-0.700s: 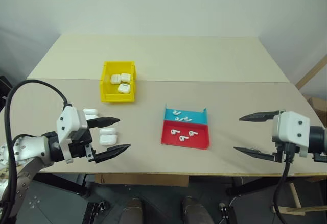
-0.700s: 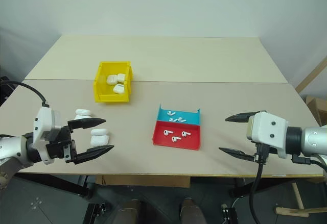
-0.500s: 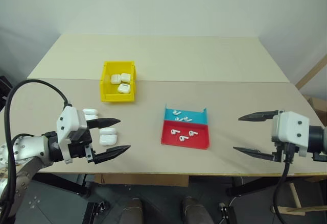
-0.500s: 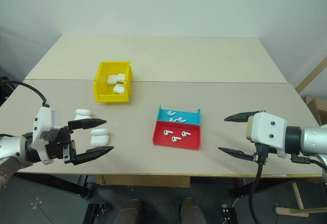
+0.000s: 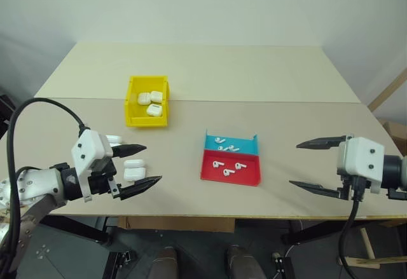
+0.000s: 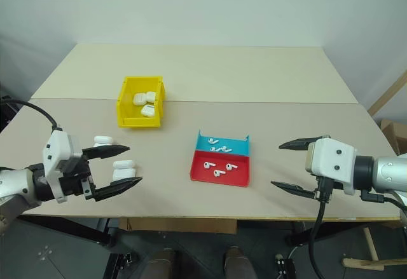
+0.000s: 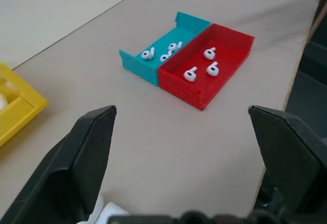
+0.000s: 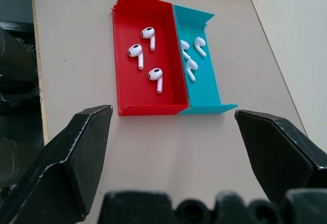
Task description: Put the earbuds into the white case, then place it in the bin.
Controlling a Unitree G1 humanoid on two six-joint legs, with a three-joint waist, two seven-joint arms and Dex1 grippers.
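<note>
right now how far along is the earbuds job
Done: three white cases already lie in the yellow bin. In hand: nothing; the left gripper and right gripper both hover open and empty. Left: six earbuds sit in the red and blue tray, and two cases wait on the table by the left gripper.

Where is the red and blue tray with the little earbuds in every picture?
Left eye view: red and blue tray sits right of centre, near the table's front edge.
Right eye view: just right of centre.
Left wrist view: upper middle, beyond the open fingers.
Right wrist view: upper middle.
Shared landmark: three earbuds lie in the red half.
</note>
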